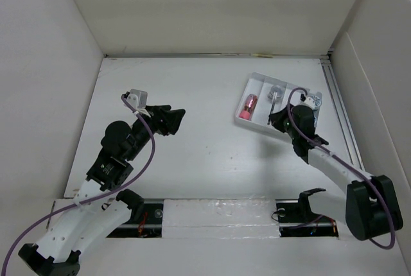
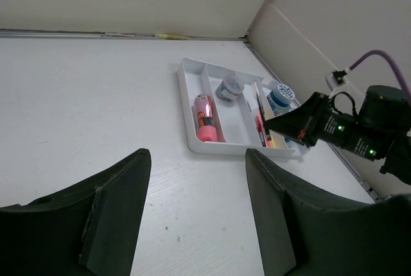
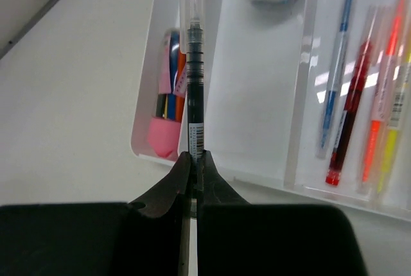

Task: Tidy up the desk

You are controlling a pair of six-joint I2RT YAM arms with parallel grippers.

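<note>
step: stow pen | right gripper (image 3: 194, 163) clamped on pen (image 3: 194, 64), its barrel over a tray (image 1: 253, 77) divider | left gripper (image 2: 197, 160) wide, empty, above desk (image 1: 205, 109) | tray at desk's far right | advice: shift over the slot with pens (image 3: 350, 109), align lengthwise, lower before release

This looks like a robotics lab test cell set up as a mock office desk. The desk (image 1: 212, 141) is a bare white tabletop, boxed in on three sides by plain white panel walls (image 1: 212, 6). Two robot arms, the left arm (image 1: 115, 140) and the right arm (image 1: 334, 167), are bolted along its near edge and trail purple cables (image 1: 152, 144). Near the far right corner sits a white compartmented tray (image 1: 257, 77) holding pens (image 3: 350, 115) and a pink-capped tube of coloured pens.
</note>
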